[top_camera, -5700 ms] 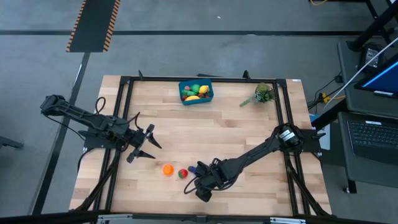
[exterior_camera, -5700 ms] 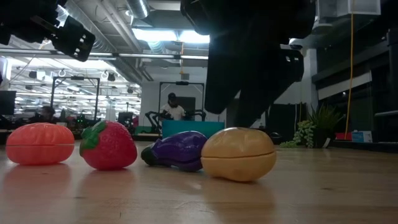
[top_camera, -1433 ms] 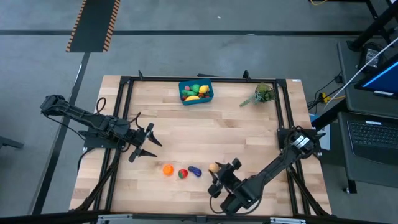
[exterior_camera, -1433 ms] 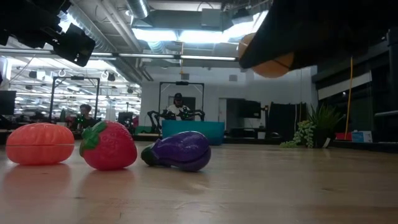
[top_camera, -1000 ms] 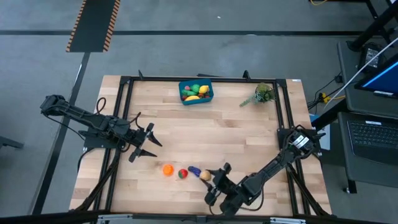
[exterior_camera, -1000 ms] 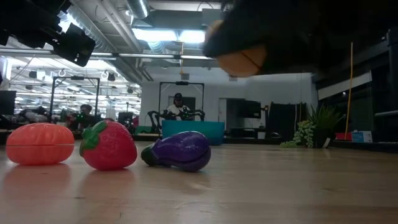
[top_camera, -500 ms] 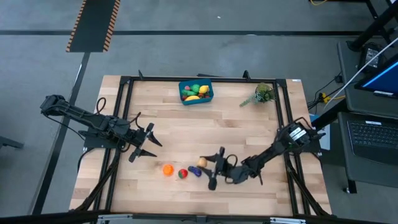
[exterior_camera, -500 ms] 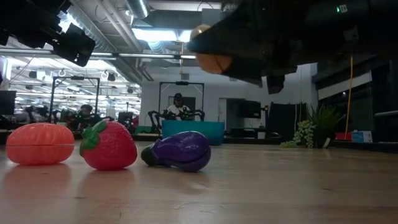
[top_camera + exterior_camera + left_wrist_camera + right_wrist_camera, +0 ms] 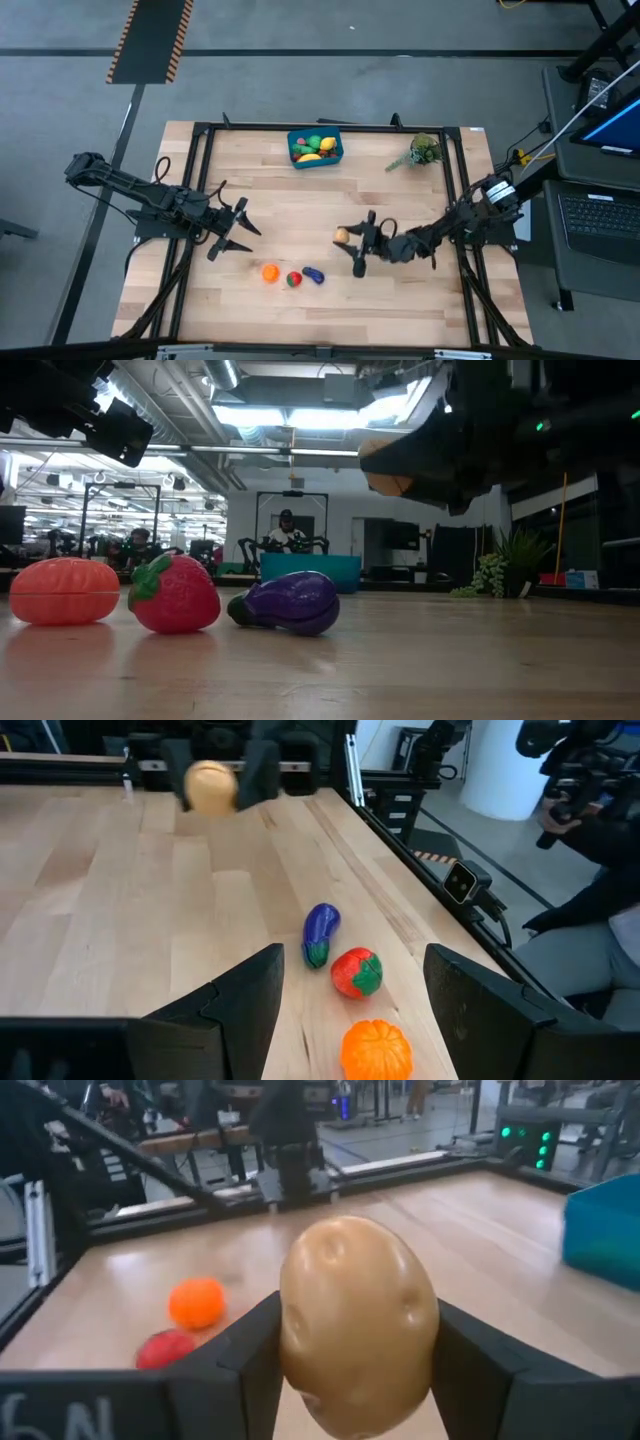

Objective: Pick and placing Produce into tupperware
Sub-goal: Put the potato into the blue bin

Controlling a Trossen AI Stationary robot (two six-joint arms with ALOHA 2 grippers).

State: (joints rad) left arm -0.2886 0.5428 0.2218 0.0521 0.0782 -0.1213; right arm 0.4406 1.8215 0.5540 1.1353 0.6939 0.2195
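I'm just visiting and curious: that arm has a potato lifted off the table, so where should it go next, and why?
Probably carry on toward the blue box. The right gripper holds the potato in its jaws above mid-table, and the box sits at the far edge, already holding produce.

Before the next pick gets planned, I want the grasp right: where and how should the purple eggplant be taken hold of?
Probably across the plump middle of the eggplant, coming straight down from above. It lies flat on its side on the table, long axis free, so fingers could close across the narrow width. The strawberry lies close on one side, so set the fingers across the body, clear of that neighbour.
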